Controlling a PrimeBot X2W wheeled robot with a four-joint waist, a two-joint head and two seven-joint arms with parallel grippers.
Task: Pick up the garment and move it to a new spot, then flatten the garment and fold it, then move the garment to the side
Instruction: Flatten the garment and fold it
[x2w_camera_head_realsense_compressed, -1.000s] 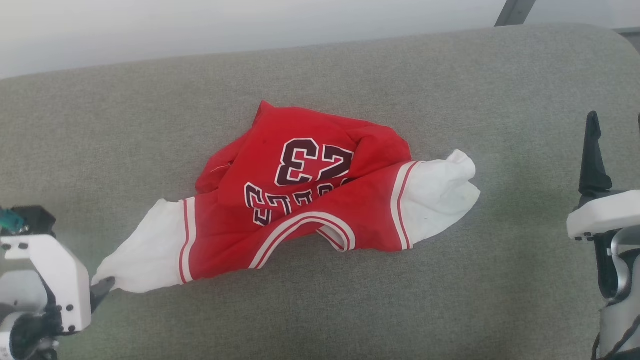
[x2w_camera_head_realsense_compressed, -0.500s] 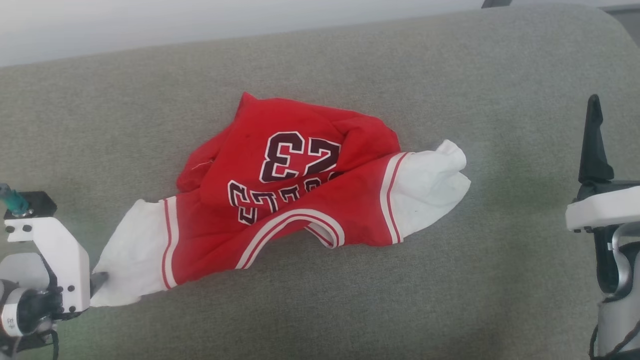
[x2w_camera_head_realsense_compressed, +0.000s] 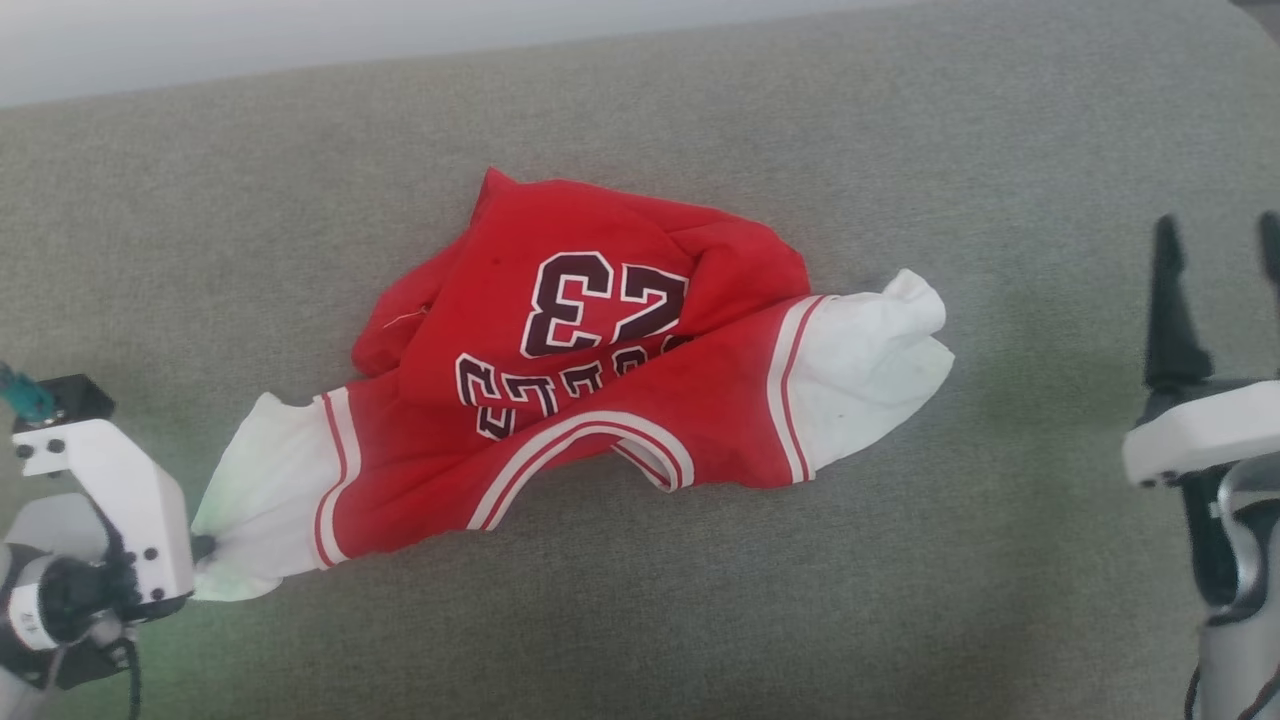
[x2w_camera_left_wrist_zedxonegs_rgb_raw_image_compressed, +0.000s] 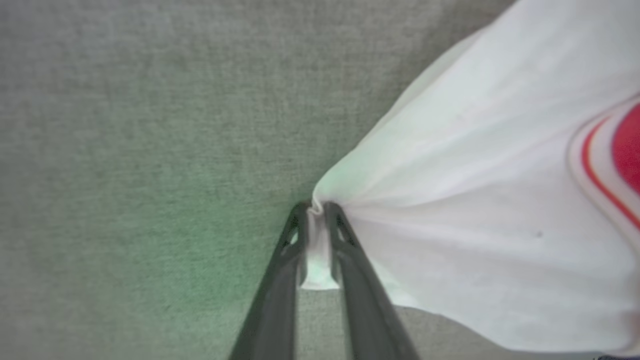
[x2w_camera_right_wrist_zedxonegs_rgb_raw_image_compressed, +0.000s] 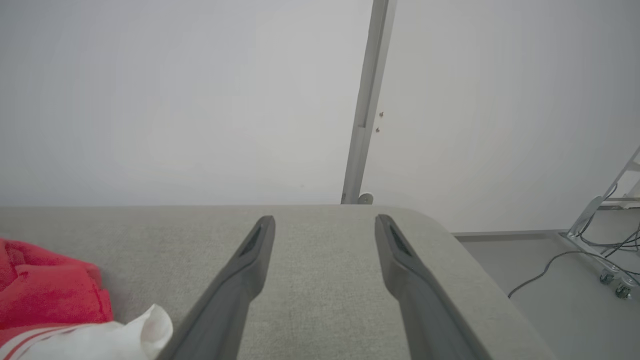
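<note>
The garment (x2w_camera_head_realsense_compressed: 640, 420), red with white sleeves and a black "23", lies crumpled in the middle of a grey padded surface (x2w_camera_head_realsense_compressed: 900, 600). My left gripper (x2w_camera_head_realsense_compressed: 205, 547) sits at the lower left of the head view, at the end of the near white sleeve. The left wrist view shows the left gripper (x2w_camera_left_wrist_zedxonegs_rgb_raw_image_compressed: 315, 206) shut on a pinch of that white sleeve (x2w_camera_left_wrist_zedxonegs_rgb_raw_image_compressed: 475, 175), with cloth bunched between the tips. At the right, my right gripper (x2w_camera_head_realsense_compressed: 1216, 225) is open, empty and well clear of the far sleeve. In its own view, the right gripper (x2w_camera_right_wrist_zedxonegs_rgb_raw_image_compressed: 325, 220) has the garment (x2w_camera_right_wrist_zedxonegs_rgb_raw_image_compressed: 45, 295) at lower left.
The grey padded surface runs wide on all sides of the garment. Its rounded far right end (x2w_camera_right_wrist_zedxonegs_rgb_raw_image_compressed: 450, 235) drops to a floor with cables and a wheeled metal stand (x2w_camera_right_wrist_zedxonegs_rgb_raw_image_compressed: 605, 225). A pale wall with a vertical metal strip (x2w_camera_right_wrist_zedxonegs_rgb_raw_image_compressed: 367, 100) stands behind.
My left gripper has closed on the tip of the near white sleeve. The head camera has shifted a little. The right gripper stays open.
</note>
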